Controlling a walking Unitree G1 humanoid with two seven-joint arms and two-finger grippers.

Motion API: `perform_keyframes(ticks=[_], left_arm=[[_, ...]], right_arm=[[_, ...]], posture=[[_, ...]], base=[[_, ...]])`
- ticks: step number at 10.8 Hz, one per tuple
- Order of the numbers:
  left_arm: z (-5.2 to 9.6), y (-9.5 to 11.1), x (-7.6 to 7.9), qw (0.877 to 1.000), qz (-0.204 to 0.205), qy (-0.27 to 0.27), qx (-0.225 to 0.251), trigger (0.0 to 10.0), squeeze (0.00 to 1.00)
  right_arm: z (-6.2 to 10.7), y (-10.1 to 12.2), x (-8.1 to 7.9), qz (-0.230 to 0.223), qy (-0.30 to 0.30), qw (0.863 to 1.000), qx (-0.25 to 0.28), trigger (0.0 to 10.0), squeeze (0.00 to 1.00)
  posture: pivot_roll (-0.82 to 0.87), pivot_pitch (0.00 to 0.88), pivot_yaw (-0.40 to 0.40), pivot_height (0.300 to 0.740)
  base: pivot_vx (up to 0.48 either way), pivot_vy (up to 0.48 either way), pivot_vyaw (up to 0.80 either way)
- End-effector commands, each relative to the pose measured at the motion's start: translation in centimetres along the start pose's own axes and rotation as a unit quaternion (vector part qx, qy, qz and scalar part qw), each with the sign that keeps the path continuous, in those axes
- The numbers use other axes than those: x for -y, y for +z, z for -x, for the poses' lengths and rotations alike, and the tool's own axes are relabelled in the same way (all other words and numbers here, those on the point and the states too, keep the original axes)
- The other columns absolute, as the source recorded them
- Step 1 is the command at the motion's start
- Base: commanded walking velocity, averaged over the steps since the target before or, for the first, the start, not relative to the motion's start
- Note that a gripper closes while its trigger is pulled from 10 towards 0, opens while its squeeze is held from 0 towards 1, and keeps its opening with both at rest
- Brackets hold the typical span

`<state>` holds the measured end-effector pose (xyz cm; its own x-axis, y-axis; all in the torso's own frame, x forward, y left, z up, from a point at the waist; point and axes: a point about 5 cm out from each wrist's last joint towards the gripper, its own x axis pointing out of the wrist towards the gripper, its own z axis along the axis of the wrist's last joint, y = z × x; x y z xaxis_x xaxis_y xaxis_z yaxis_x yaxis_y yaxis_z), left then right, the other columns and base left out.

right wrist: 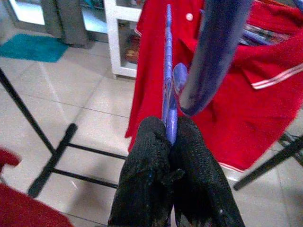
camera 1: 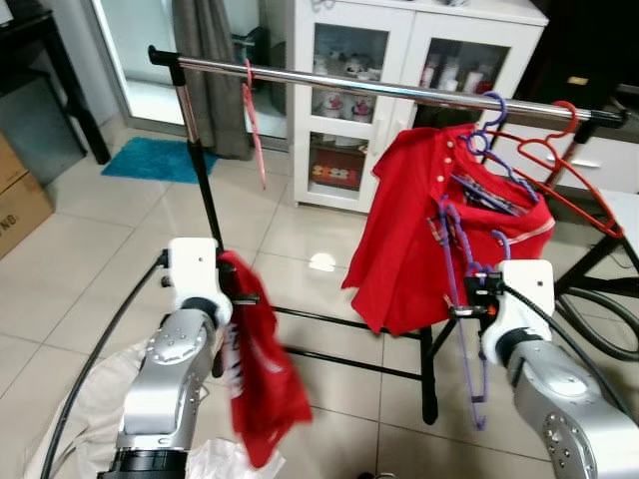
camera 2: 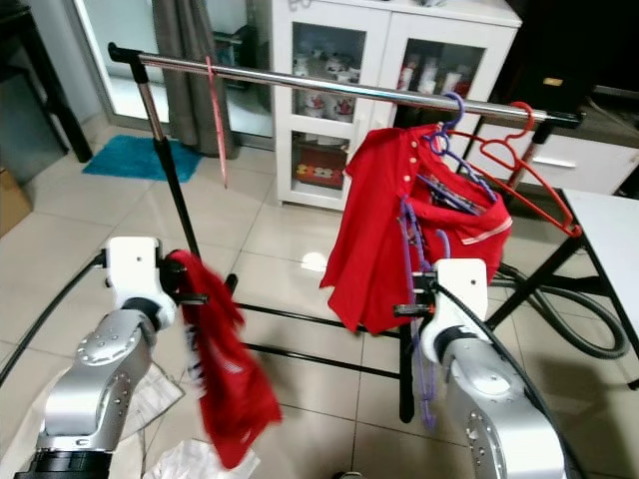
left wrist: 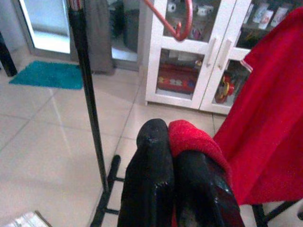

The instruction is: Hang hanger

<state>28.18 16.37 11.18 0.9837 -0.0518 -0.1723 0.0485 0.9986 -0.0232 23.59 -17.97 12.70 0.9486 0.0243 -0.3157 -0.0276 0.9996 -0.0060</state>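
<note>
Fingers of the right gripper (right wrist: 169,142) are pressing tight together on a purple hanger (camera 1: 461,299), pinching its thin plastic edge between the black pads. That hanger is standing nearly upright in front of the gripper, its hook rising above the fingers and its lower part hanging down past the wrist toward the tiled floor (camera 1: 90,269). Just beyond the gripper a red polo shirt (camera 1: 429,230) is draping from another purple hanger (camera 1: 491,165) hooked over the chrome rail (camera 1: 399,92) of the clothes rack, well above the fingers. Further to the right along the same rail, an empty red hanger (camera 1: 559,170) is hanging tilted.

Across from it, the left gripper (left wrist: 171,142) is also clamping shut, its two black fingers closing on a fold of a red garment (camera 1: 262,369) that is dangling loosely below and to the right of the wrist. Ahead of this gripper the rack's black upright post (camera 1: 203,175) is standing, and higher up a slim pink hanger (camera 1: 254,120) is hanging from the rail near that end. Behind the rack a white glass-door cabinet (camera 1: 399,60) is facing the robot, and a teal mat (camera 1: 155,160) is lying on the floor far to the left.
</note>
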Motion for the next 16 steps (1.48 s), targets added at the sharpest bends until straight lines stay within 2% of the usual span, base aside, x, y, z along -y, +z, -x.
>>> perform_keyframes(ticks=[1,3,4,5,6,7,8,10,11,13,14,15,16], left_arm=[[-0.2,1.1,0.1,0.999,-0.018,-0.005,0.029,10.0,0.0],[0.5,1.3,0.6,0.995,-0.066,-0.078,0.011,10.0,0.0],[1.0,1.1,0.8,0.994,-0.057,-0.094,0.002,10.0,0.0],[1.1,1.1,0.7,0.994,-0.059,-0.091,0.003,10.0,0.0],[1.1,1.2,0.8,0.994,-0.067,-0.092,0.007,10.0,0.0],[1.0,1.5,1.1,0.993,-0.077,-0.093,0.018,10.0,0.0],[1.0,1.5,1.4,0.992,-0.087,-0.091,0.022,10.0,0.0],[1.1,1.5,1.5,0.992,-0.082,-0.094,0.025,10.0,0.0],[1.1,1.5,1.6,0.992,-0.081,-0.098,0.026,10.0,0.0],[1.0,1.9,2.2,0.99,-0.08,-0.109,0.039,10.0,0.0],[0.9,1.9,2.3,0.99,-0.08,-0.108,0.04,10.0,0.0],[0.9,1.8,2.3,0.99,-0.083,-0.108,0.038,10.0,0.0],[0.9,1.7,2.3,0.99,-0.083,-0.106,0.038,10.0,0.0]], right_arm=[[0.3,0.4,0.2,-0.008,-0.001,1.0,0.006,10.0,0.0],[0.5,0.1,0.4,-0.04,0.005,0.999,-0.002,10.0,0.0],[0.4,0.2,0.3,-0.025,0.001,1.0,-0.001,10.0,0.0],[0.1,0.4,0.0,-0.001,0.004,1.0,0.004,10.0,0.0],[0.0,0.5,-0.1,0.001,0.005,1.0,0.008,10.0,0.0],[-0.2,1.0,-0.1,0.018,0.0,0.999,0.041,10.0,0.0],[-0.2,0.9,0.0,0.009,-0.004,0.999,0.042,10.0,0.0],[-0.1,0.5,0.2,-0.017,-0.002,0.999,0.027,10.0,0.0],[0.0,0.5,0.1,-0.007,-0.002,0.999,0.035,10.0,0.0],[0.2,0.5,-0.4,-0.026,0.014,0.999,0.033,10.0,0.0],[0.3,0.4,-0.4,-0.02,0.011,0.999,0.033,10.0,0.0],[0.4,0.3,0.0,0.012,0.0,1.0,0.025,10.0,0.0],[0.4,0.3,0.1,0.026,0.001,0.999,0.025,10.0,0.0]], posture=[[0.05,0.0,-0.003,0.74],[0.05,0.0,0.0,0.74],[0.06,0.0,-0.005,0.74],[0.06,0.0,-0.012,0.74],[0.06,0.0,-0.012,0.74],[0.06,0.0,-0.017,0.74],[0.06,0.0,-0.017,0.74],[0.06,0.0,-0.014,0.74],[0.06,0.0,-0.01,0.74],[0.05,0.0,-0.004,0.74],[0.05,0.0,-0.003,0.74],[0.05,0.0,-0.004,0.74],[0.05,0.0,-0.006,0.74]], base=[[0.0,0.0,-0.8],[0.0,0.0,-0.8],[0.0,0.0,-0.8],[0.0,0.0,-0.79],[0.0,0.0,-0.77],[0.0,0.0,-0.78],[0.0,0.0,-0.79],[0.0,0.0,-0.79],[0.0,0.0,-0.8],[0.0,0.0,-0.8],[0.0,0.0,-0.8],[0.0,0.0,-0.8],[0.0,0.0,-0.8]])
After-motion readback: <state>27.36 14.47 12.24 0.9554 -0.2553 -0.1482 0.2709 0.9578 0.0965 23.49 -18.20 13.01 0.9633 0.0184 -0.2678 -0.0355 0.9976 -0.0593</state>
